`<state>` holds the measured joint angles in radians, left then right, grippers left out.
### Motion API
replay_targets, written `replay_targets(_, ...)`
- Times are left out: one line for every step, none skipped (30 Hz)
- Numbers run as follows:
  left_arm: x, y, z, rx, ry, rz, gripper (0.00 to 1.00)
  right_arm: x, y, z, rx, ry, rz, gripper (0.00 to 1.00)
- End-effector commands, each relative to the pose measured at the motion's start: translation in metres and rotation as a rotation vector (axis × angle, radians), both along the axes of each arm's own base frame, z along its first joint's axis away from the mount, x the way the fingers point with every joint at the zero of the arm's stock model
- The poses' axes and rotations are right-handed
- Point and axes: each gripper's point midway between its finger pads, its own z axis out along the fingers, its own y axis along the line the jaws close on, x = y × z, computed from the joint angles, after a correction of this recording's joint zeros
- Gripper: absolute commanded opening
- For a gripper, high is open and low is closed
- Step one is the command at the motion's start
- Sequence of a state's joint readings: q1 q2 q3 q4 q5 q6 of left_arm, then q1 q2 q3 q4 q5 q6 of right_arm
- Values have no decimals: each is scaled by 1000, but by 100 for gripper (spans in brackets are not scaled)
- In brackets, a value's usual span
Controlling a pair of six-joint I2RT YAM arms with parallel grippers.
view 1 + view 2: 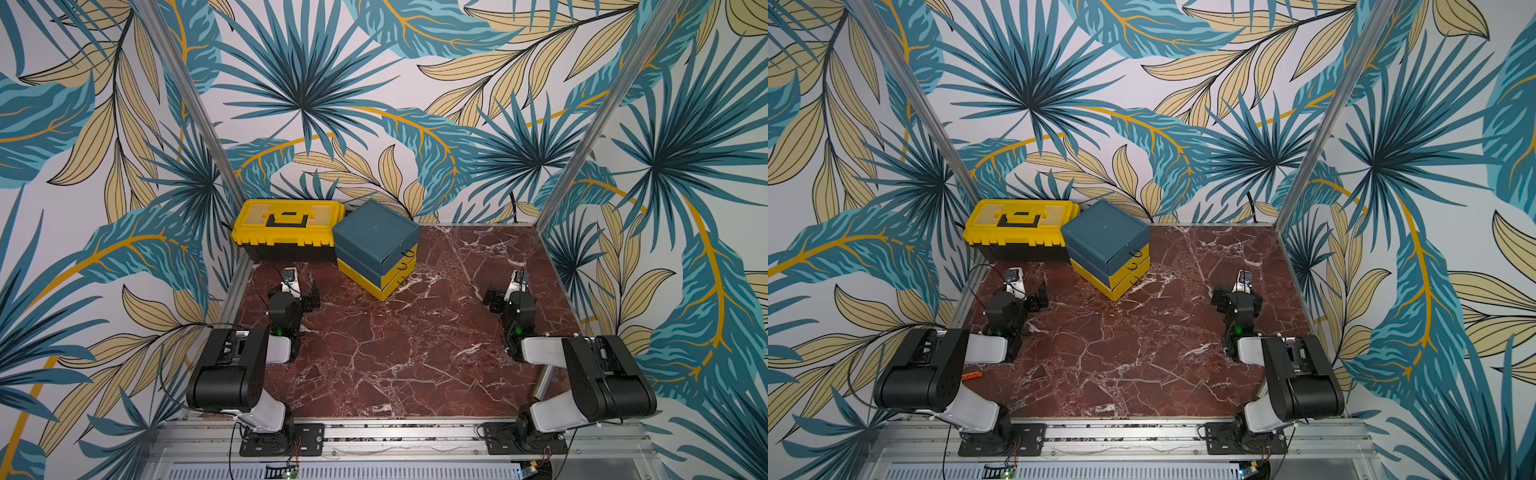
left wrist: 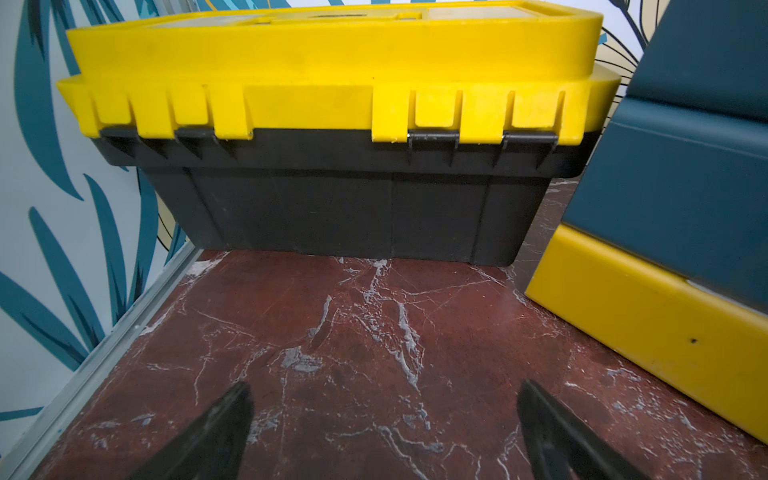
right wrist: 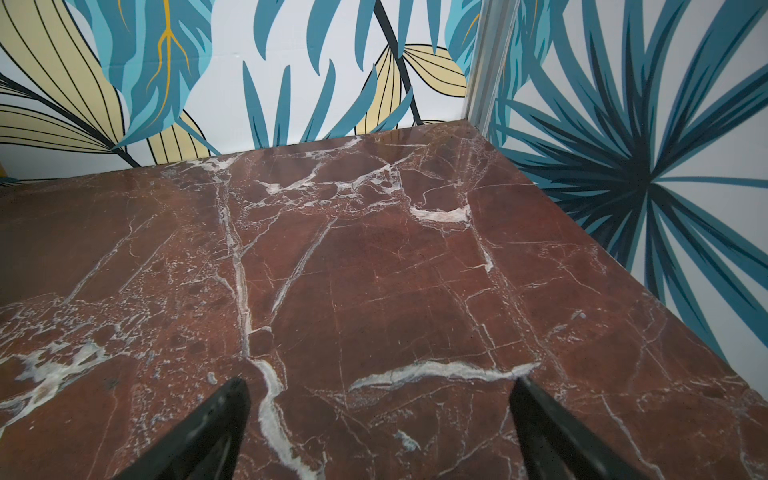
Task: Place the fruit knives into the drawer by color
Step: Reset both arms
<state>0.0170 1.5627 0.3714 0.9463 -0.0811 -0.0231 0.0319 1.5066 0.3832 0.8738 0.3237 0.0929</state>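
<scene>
A toolbox (image 2: 340,199), yellow-lidded and black-bodied, is being shown shut on the red marble surface (image 2: 374,324). The drawer (image 2: 681,174), teal above yellow, is being seen just beside it. The fingers (image 2: 216,428) of the left gripper (image 2: 384,386) are being held wide apart above the surface.

The toolbox (image 1: 286,230) is sitting in the far left corner of the desk (image 1: 395,353), against the back wall. The drawer (image 1: 376,245) is standing just to its right, turned cornerwise. The left gripper (image 2: 385,386) is pointing at the toolbox from in front of it. The right gripper (image 3: 380,381) is facing the far right corner, well apart from both.
</scene>
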Motion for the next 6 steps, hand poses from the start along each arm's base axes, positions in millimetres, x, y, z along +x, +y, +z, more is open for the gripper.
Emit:
replay_targets(3, 0, 4, 3, -17, -10, 100, 1, 2, 7, -7, -20, 12, 100)
replay_targets(3, 0, 5, 2, -18, -9, 100, 1, 2, 7, -7, -20, 12, 100)
replay_targets(3, 0, 4, 3, -17, -10, 100, 1, 2, 7, -7, -20, 12, 100)
replay_targets(2, 0, 5, 4, -21, -8, 100, 1, 2, 7, -6, -20, 12, 100)
replay_targets(2, 0, 5, 7, -24, -11, 100, 1, 3, 7, -7, -20, 13, 100)
replay_targets(2, 0, 5, 10, -19, -12, 100, 1, 2, 7, -6, -21, 13, 100)
